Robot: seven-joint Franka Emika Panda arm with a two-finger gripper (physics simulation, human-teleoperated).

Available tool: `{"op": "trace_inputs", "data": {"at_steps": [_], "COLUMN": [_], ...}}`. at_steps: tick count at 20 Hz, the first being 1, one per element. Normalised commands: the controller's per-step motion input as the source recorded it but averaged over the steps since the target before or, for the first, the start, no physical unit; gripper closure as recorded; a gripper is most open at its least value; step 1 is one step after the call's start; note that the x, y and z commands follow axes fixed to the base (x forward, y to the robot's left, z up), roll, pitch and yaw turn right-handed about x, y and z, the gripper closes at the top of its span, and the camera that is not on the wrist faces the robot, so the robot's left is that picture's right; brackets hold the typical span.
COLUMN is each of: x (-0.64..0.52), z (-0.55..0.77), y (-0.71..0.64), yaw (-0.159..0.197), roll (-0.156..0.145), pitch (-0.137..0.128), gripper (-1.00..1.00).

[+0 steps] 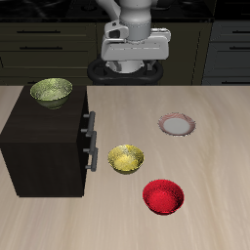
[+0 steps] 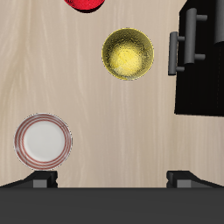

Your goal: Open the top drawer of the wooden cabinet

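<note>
**Tabletop scene with the arm raised behind a closed cabinet**

Cabinet and bowls, taken from one side of the exterior view across to the other. The wooden cabinet [image 1: 44, 146] stands at the left side of the table [image 1: 220, 146], a very dark brown block whose drawer face is turned toward the bowls. An olive-green bowl [image 1: 51, 92] sits on the cabinet's top, near its back corner. On the drawer face, the top drawer [image 1: 85, 123] carries a short grey bar handle [image 1: 92, 122]; its front lies flush with the cabinet face, so it is closed. Two lower drawers [image 1: 88, 154] with like handles sit directly beneath it, also flush.

Just beside the drawer face, on the bare wood, rests a yellow bowl [image 1: 126, 157]. Nearer the table's front edge, close to the yellow one but apart from it, is a red bowl [image 1: 163, 196]. Farther back lies a small plate [image 1: 177, 124] with a white centre and a reddish rim, well apart from the cabinet.

The gripper [image 1: 135, 70] hangs high over the table's back edge, touching nothing and well clear of the cabinet. In the wrist view its two dark fingertips [image 2: 42, 181] stand far apart with nothing between them, and that view looks down on the plate, the yellow bowl, an edge of the red bowl and the three drawer handles.
</note>
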Motion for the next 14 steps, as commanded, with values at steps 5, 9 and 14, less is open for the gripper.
{"op": "trace_inputs", "data": {"at_steps": [5,9,14], "x": [0.28,0.32,0.26], "z": [-0.03,-0.09,-0.03], "y": [0.08,-0.06,-0.08], "yaw": [0.007,-0.004,-0.004], "roll": [-0.002,-0.021,-0.018], "pitch": [0.005,0.025,-0.001], "gripper": [-1.00,-1.00,-1.00]}}
